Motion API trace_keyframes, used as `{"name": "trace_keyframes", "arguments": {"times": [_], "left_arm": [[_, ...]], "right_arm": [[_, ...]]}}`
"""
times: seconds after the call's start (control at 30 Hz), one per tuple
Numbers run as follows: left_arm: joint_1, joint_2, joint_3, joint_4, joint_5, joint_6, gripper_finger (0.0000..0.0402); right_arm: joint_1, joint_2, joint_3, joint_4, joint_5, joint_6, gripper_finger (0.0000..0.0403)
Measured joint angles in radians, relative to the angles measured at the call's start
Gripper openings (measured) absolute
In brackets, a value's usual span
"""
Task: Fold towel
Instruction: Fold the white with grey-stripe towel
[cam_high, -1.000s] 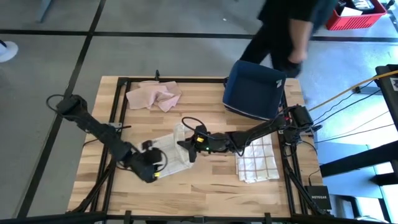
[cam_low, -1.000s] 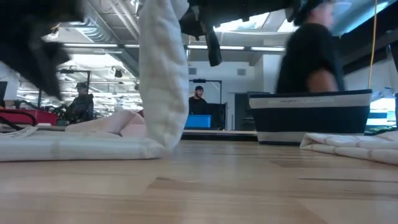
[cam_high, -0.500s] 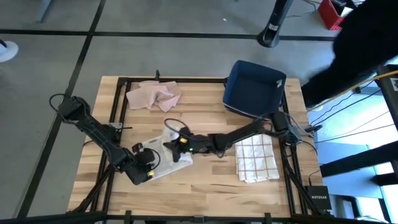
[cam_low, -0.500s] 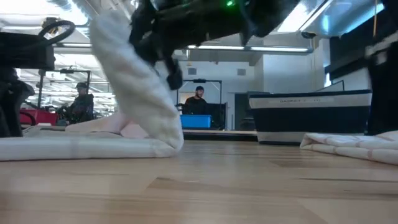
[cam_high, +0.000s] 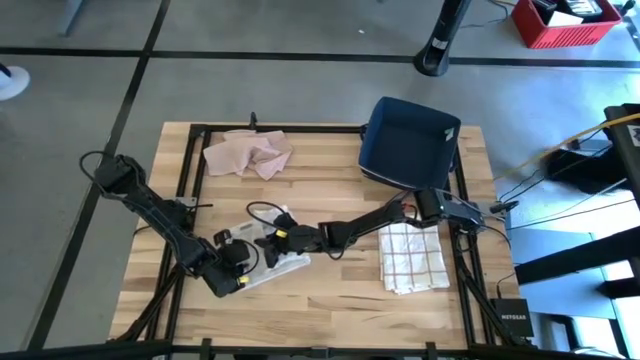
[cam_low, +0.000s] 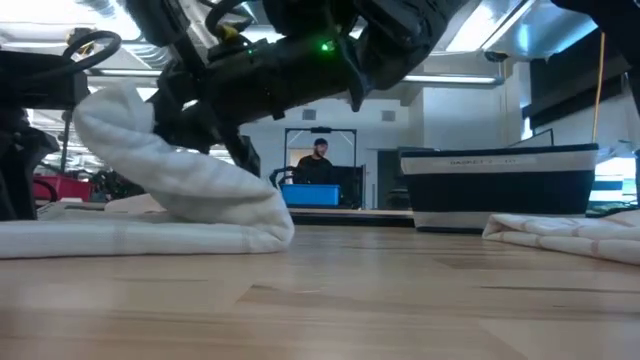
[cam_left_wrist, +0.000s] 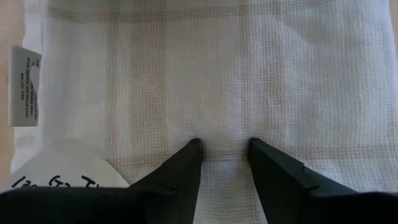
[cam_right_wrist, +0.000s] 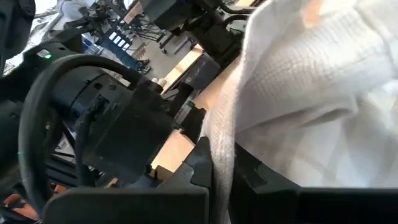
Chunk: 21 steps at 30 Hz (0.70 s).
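— Where does the towel (cam_high: 272, 255) lie?

— Left of centre on the tabletop (cam_high: 330, 300), half doubled, its long axis running toward my left arm. My right fingers (cam_right_wrist: 219, 163), clamped shut on the raised edge, carry it over the flat half.

— And the left?

— My left fingers (cam_left_wrist: 189, 163), part-open, press that flat layer just beside; nearer, but holding nothing.

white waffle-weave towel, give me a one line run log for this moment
phase: folding | right gripper: shut on white waffle-weave towel, edge carried over | left gripper: open, pressing towel flat | fold: incomplete
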<state>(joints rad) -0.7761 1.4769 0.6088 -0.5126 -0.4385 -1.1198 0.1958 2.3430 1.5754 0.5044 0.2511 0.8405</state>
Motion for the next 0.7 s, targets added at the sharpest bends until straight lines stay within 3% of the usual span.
{"name": "trace_keyframes", "arguments": {"times": [0.3, 0.47, 0.7], "left_arm": [[0.001, 0.0, 0.052, -0.052, 0.037, 0.055, 0.013], [-0.001, -0.019, 0.176, -0.294, 0.17, 0.105, 0.013], [-0.022, -0.07, 0.348, -0.589, 0.166, 0.074, 0.013]], "right_arm": [[0.0, 0.007, 0.007, 0.028, -0.034, -0.007, 0.003], [0.001, 0.007, 0.006, 0.068, -0.034, -0.007, 0.0095], [0.009, 0.007, 0.006, 0.172, -0.072, 0.042, 0.0189]]}}
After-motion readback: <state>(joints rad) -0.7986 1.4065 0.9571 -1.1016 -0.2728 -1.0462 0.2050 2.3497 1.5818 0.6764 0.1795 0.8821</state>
